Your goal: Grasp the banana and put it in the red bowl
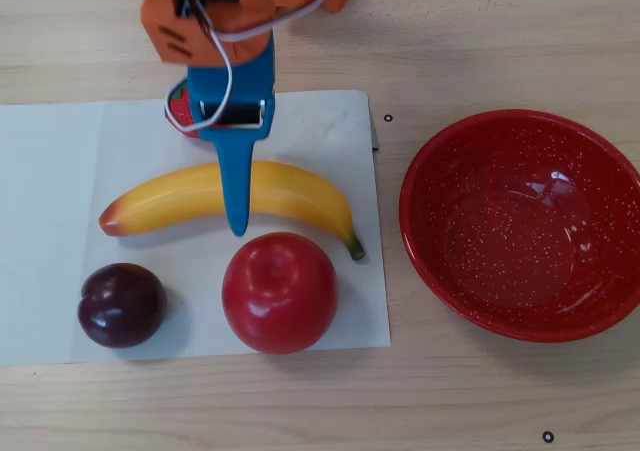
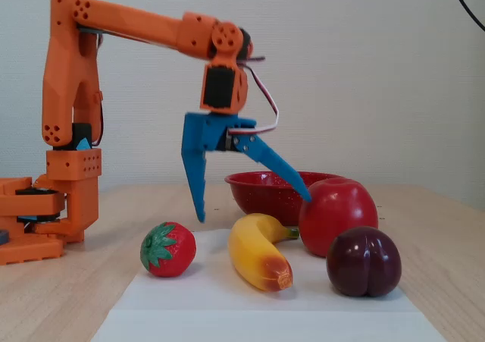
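Fingers [image 2: 203,183] of my gripper [image 2: 254,209] stood spread wide apart and gripped nothing; the fixed view showed one blue finger pointing straight down and the other angled out toward the apple [image 2: 338,207]. That same view showed both tips clear above the paper sheet [image 2: 227,296], with the banana [image 2: 258,260] lying below and between them, untouched.

The overhead view did not reveal this height. From above, a single blue finger [image 1: 236,186] overlapped the middle of the banana [image 1: 300,196], and the spread of the jaws could not be read.

The overhead view gave the layout instead. The banana lay across the paper sheet [image 1: 50,171], reddish tip at the left and stem at the right. The apple [image 1: 279,293] sat just beside the stem end, the plum [image 1: 122,304] to the apple's left. The red bowl [image 1: 520,226] rested on the bare table [image 1: 500,31], just to the right of the sheet, with nothing inside it.

The strawberry [image 2: 167,249] was fully exposed only in the fixed view; from above, my arm covered most of it [image 1: 180,109]. In the fixed view, the rim and much of the side of the red bowl [image 2: 258,184] showed behind the fruit.
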You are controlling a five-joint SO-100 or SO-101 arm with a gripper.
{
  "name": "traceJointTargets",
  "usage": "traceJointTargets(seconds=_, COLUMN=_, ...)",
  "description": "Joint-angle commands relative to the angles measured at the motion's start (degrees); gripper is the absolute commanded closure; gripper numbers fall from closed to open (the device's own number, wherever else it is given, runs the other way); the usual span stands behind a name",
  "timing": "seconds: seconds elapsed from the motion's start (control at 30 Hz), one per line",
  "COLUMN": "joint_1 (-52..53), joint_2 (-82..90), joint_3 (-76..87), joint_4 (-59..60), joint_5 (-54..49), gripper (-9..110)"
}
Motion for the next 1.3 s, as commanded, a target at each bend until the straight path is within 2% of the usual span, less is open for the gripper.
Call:
traceJointTargets(seconds=0.0, joint_1=-1.76, joint_2=3.16, joint_3=-2.9, joint_4=-0.97, joint_5=0.7, gripper=34)
traceJointTargets(seconds=0.87, joint_1=-1.32, joint_2=-11.87, joint_3=-5.19, joint_4=-8.26, joint_5=0.79, gripper=32)
traceJointTargets(seconds=1.03, joint_1=-1.23, joint_2=-12.3, joint_3=-5.63, joint_4=-8.26, joint_5=0.09, gripper=48)
traceJointTargets(seconds=1.27, joint_1=-1.58, joint_2=-11.95, joint_3=-6.24, joint_4=-8.0, joint_5=0.7, gripper=76)
